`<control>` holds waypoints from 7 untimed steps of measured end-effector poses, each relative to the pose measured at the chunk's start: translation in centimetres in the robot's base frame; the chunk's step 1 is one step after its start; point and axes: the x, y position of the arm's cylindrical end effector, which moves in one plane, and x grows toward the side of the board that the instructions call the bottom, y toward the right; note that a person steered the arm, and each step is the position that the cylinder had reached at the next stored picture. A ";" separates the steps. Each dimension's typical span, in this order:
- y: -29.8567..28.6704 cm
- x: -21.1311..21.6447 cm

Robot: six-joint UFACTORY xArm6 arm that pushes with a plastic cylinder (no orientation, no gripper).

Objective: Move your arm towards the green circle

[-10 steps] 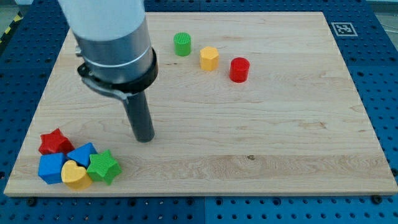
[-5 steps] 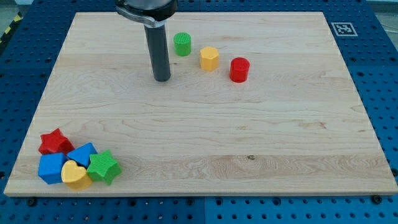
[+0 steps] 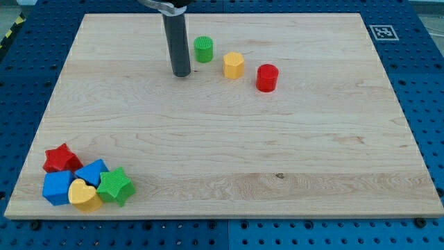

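Note:
The green circle (image 3: pixel 203 49) is a small green cylinder near the view's top, left of centre. My dark rod comes down from the view's top edge. My tip (image 3: pixel 181 73) rests on the wooden board (image 3: pixel 277 139) just left of and slightly below the green circle, with a small gap between them.
A yellow hexagon block (image 3: pixel 234 65) and a red cylinder (image 3: pixel 267 78) lie in a line to the right of the green circle. At the bottom left sits a cluster: red star (image 3: pixel 61 159), two blue blocks (image 3: pixel 57 187) (image 3: pixel 91 172), yellow heart (image 3: pixel 84 196), green star (image 3: pixel 115 187).
My tip has moved from the board's left middle up and to the right, ending close beside the green circle. No block has moved.

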 end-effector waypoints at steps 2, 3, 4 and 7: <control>-0.1 0.0; -0.1 0.0; -1.2 0.0; -2.1 -3.0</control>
